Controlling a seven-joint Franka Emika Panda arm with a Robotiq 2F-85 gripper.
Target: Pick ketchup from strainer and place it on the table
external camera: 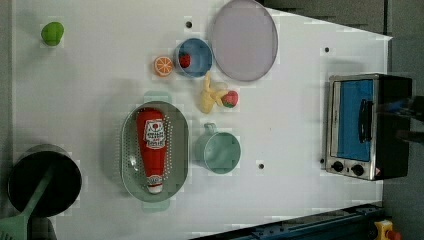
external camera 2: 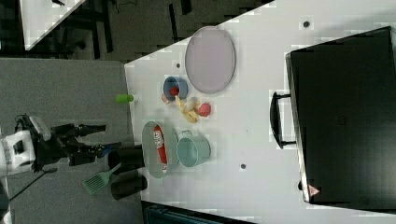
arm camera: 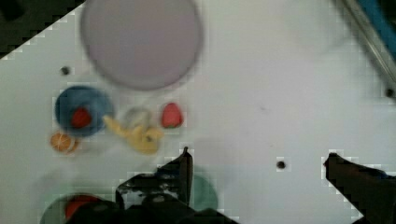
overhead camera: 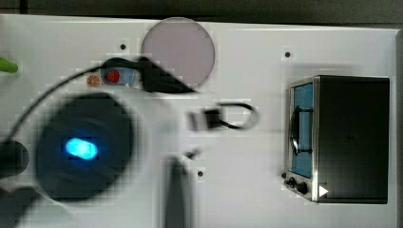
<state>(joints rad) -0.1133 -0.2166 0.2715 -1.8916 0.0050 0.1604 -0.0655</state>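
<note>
The small red squeeze bottle of ketchup (external camera: 152,148) lies in the pale green perforated strainer (external camera: 177,150), lower left of the left view, on the white bench (external camera: 290,130). The black fingers (arm camera: 187,163) gape wide, empty.

- Even, bright light falls on the large flat white table (external camera: 100,90); shadows there are soft and faint.
- In the top view, the robot arm's dark rounded body (overhead camera: 83,147) is a heavy out-of-focus blur with a glowing blue spot.
- In the wrist view, the black hand (arm camera: 257,158) and nearby objects look soft and blocky.
- The floor in the right view is dim.
</note>
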